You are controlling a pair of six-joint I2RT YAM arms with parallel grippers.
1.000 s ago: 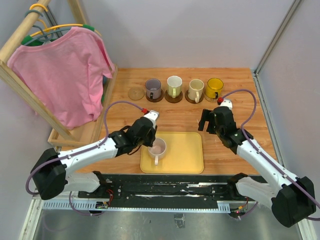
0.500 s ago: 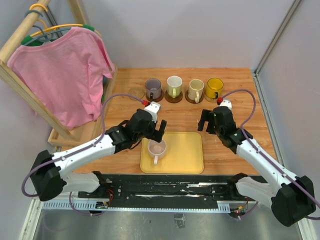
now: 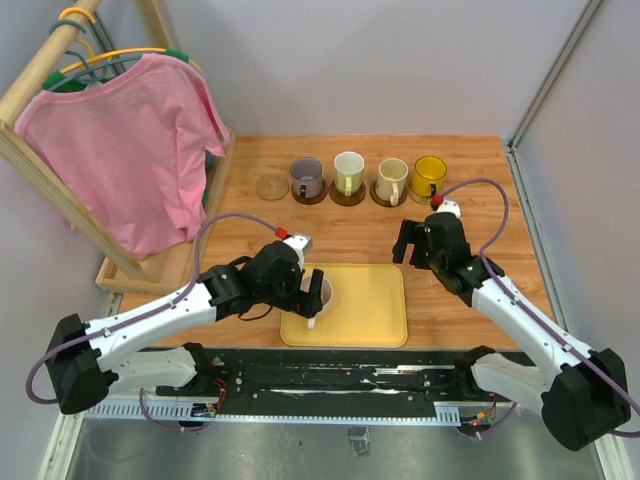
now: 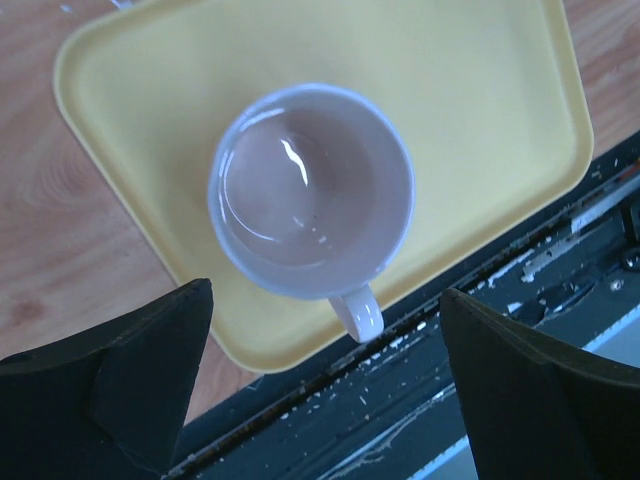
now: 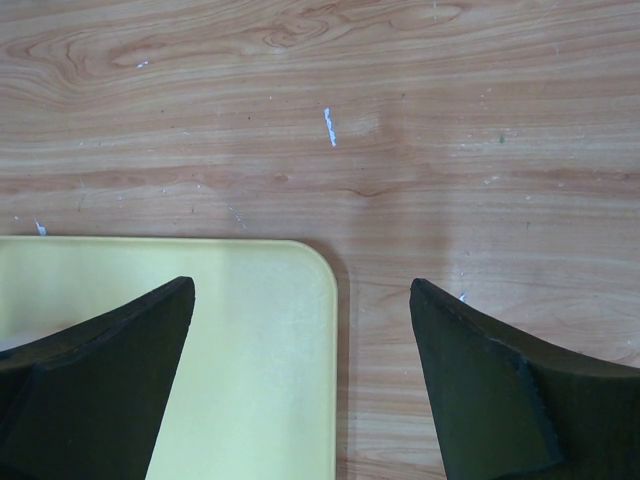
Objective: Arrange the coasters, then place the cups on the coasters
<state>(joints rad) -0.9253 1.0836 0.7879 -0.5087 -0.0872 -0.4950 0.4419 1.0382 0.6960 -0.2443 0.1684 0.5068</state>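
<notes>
So, the yellow rectangular plastic tray [image 3: 365, 310] at the near edge of the wooden surface [image 3: 350, 225] holds just one thing: the pale pink handled mug [image 4: 311, 190]. It's upright in the tray's left part, handle pointing at the arm bases, and I can't see anything inside it.

Along the back there's a row. A tan round coaster [image 3: 271, 187] sits bare at the left end. Then come the grey-purple mug [image 3: 306, 177], the white-greenish mug [image 3: 348, 171], the cream mug [image 3: 392, 179] and the yellow mug [image 3: 430, 175], the first three on dark brown coasters, the yellow one on a light tan coaster.

The left fingers [image 4: 130, 380] are spread wide above the pink mug, one each side, not touching it. The right fingers [image 5: 90, 380] are apart too, holding nothing, over the tray's far right corner.

A second ago the left fingers were down at the pink mug's rim, much closer together. Since then they've opened up and the left arm has pulled back toward its base. The mug's in about the same spot, and the right arm has barely budged.
</notes>
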